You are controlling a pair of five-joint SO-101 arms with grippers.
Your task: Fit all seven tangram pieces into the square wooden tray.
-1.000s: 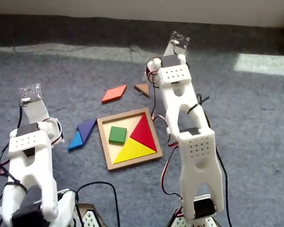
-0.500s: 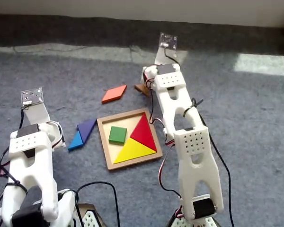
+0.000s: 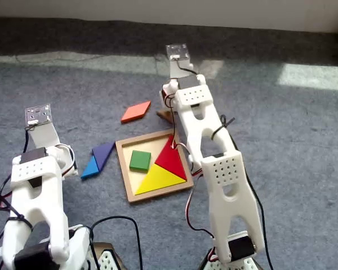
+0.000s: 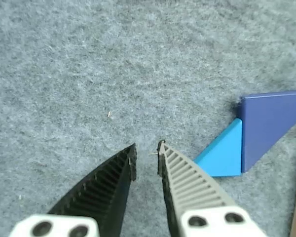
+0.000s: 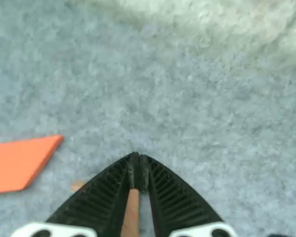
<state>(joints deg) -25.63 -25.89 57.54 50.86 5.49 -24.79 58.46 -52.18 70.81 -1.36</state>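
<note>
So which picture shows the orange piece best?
The high view: the whole orange piece lies on the carpet beyond the wooden tray. The right wrist view catches one end of it, cut off at the edge.

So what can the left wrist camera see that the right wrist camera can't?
The left wrist view has the left gripper, its fingers a little apart with nothing between them. It also has the light blue triangle touching the purple piece. The right wrist view has the right gripper shut empty at a brown piece, with the orange piece lying on the floor nearby. Both share the grey carpet.
</note>
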